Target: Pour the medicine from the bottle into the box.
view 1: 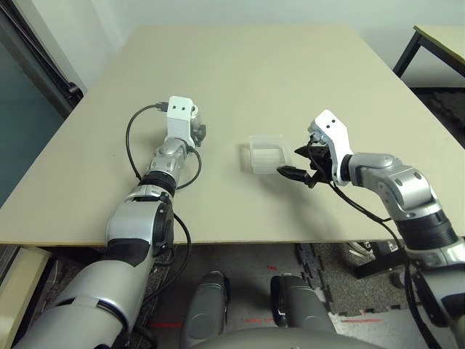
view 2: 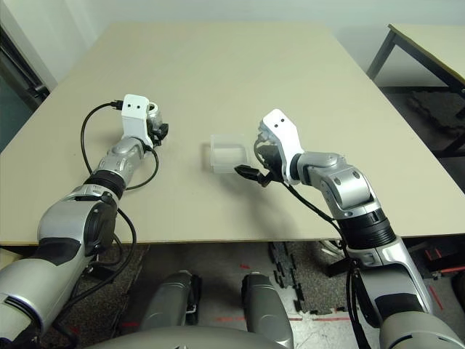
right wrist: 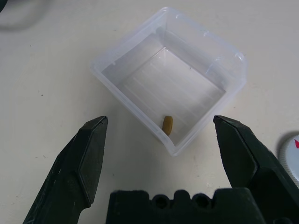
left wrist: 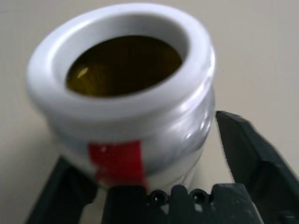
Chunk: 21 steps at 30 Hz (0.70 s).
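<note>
The bottle [left wrist: 140,116] stands upright on the table at the left. It is silver-white with a red label patch, and its mouth is uncapped with a dark yellow-brown inside. My left gripper [view 1: 196,132] is open around it, and one finger [left wrist: 252,154] stands clear of its side. The box [view 1: 267,154] of clear plastic sits at the table's middle with one yellow-brown pill [right wrist: 167,125] in it. My right gripper [view 1: 293,161] is open just right of the box [right wrist: 168,88], not touching it.
A round white cap-like thing [right wrist: 292,156] lies on the table beside the right gripper. The beige table [view 1: 240,65] stretches bare beyond both arms. A second table [view 1: 439,36] stands off to the back right. A black cable [view 1: 134,145] loops from my left wrist.
</note>
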Available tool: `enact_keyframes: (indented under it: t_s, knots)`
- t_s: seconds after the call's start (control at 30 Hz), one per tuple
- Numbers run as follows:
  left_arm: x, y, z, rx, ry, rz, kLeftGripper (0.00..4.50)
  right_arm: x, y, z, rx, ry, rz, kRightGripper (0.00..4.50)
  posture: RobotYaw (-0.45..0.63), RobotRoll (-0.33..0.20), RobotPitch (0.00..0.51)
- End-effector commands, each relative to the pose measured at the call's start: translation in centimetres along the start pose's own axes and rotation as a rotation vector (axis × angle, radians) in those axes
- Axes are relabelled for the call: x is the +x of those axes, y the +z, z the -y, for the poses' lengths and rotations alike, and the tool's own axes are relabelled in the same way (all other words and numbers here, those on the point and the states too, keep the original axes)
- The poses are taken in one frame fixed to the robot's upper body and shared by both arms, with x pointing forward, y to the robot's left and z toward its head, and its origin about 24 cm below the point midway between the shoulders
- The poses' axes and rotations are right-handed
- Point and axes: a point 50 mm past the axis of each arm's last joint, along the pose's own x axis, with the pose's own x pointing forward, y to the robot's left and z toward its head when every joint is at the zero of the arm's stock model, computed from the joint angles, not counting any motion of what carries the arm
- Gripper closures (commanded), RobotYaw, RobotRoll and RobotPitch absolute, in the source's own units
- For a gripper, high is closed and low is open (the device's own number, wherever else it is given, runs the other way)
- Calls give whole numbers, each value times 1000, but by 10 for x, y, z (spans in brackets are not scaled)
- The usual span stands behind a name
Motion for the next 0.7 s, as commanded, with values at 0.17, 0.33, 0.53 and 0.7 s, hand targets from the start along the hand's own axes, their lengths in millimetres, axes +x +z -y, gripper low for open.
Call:
enact_keyframes:
  t_s: [0.17, 0.33, 0.53, 0.7]
  knots:
    - [0, -2, 4, -10, -29, 6, 31, -2, 3, 0, 3, -7, 17, 0, 61, 0, 75]
    - [0, 0, 6, -9, -36, 17, 31, -1, 4, 0, 3, -4, 19, 0, 61, 0, 75]
    - [0, 4, 6, -17, -48, 44, 31, -1, 4, 0, 2, -4, 22, 0, 70, 0, 76]
    - [-2, 6, 5, -15, -65, 74, 31, -2, 5, 1, 3, -3, 21, 0, 88, 0, 84]
